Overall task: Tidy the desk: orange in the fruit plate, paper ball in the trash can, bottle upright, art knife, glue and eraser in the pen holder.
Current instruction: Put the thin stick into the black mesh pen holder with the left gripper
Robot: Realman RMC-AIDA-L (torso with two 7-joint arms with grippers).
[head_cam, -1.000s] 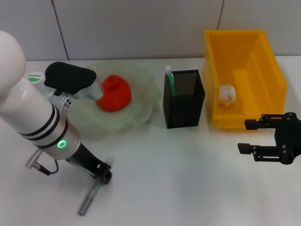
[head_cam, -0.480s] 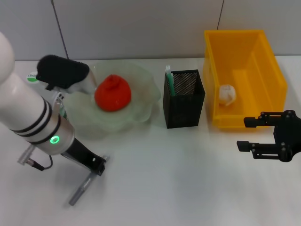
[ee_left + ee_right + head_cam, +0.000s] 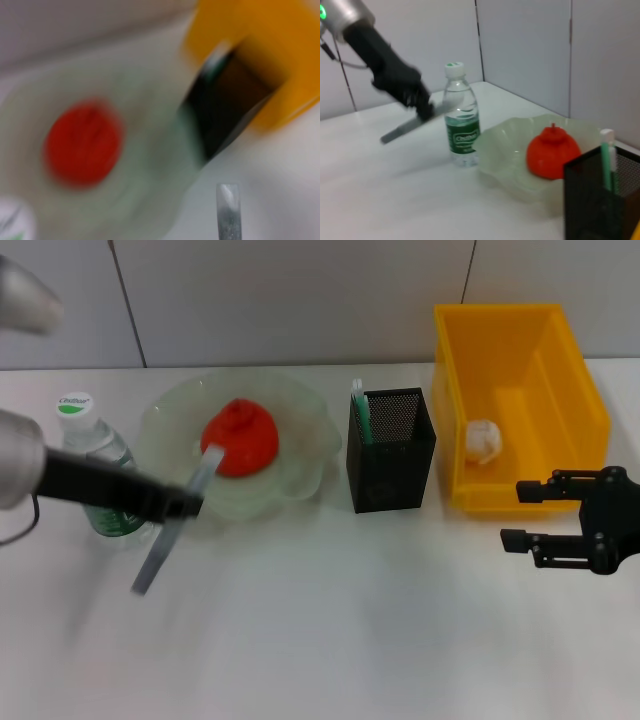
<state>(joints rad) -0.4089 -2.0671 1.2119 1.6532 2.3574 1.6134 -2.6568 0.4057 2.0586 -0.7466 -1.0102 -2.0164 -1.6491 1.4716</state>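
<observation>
My left gripper [image 3: 186, 505] is shut on the grey art knife [image 3: 160, 552] and holds it tilted in the air, in front of the fruit plate [image 3: 300, 420]. The knife also shows in the left wrist view [image 3: 228, 210] and in the right wrist view [image 3: 405, 129]. The orange [image 3: 240, 436] lies in the plate. The bottle [image 3: 92, 455] stands upright left of the plate. The black mesh pen holder [image 3: 392, 450] holds a green-and-white stick. The paper ball [image 3: 482, 440] lies in the yellow trash bin [image 3: 570, 400]. My right gripper [image 3: 520, 512] is open and empty in front of the bin.
The white table spreads bare in front of the plate and pen holder. The yellow bin stands at the back right, close to my right gripper. A grey wall runs behind the table.
My left arm has lifted the art knife off the table's front left and swung it up toward the plate. The bottle, earlier hidden by the arm, now shows. The right gripper barely moved.
</observation>
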